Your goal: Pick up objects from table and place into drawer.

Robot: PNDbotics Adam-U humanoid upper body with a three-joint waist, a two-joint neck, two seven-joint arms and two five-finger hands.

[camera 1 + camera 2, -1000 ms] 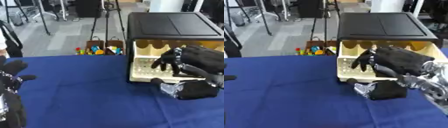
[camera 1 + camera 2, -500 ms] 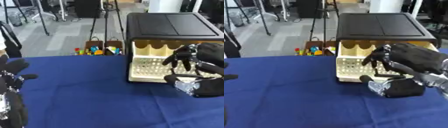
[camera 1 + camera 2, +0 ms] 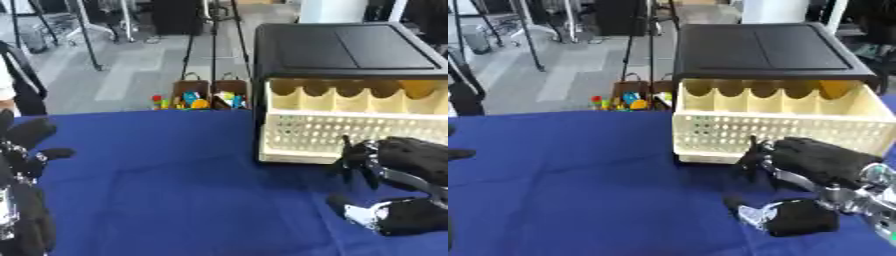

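A cream perforated drawer (image 3: 780, 130) stands pulled out of a black cabinet (image 3: 763, 50) at the back right of the blue-clothed table (image 3: 175, 190). My right hand (image 3: 824, 160) hangs low just in front of the drawer's front wall. Its fingers (image 3: 754, 162) droop toward the cloth and its thumb (image 3: 794, 217) lies apart below them, with bare cloth showing in the gap. A whitish patch shows behind the thumb's black tip. My left hand (image 3: 22, 200) rests open at the lower left, fingers up. No loose object shows on the cloth.
Behind the table's far edge, two brown bags with colourful toys (image 3: 197, 97) stand on the grey floor among tripod legs (image 3: 87, 40). The cabinet blocks the back right. Blue cloth spreads across the middle and left.
My right hand has dropped from over the drawer's front wall to hang in front of it and drawn toward the near right. The left hand has barely moved.
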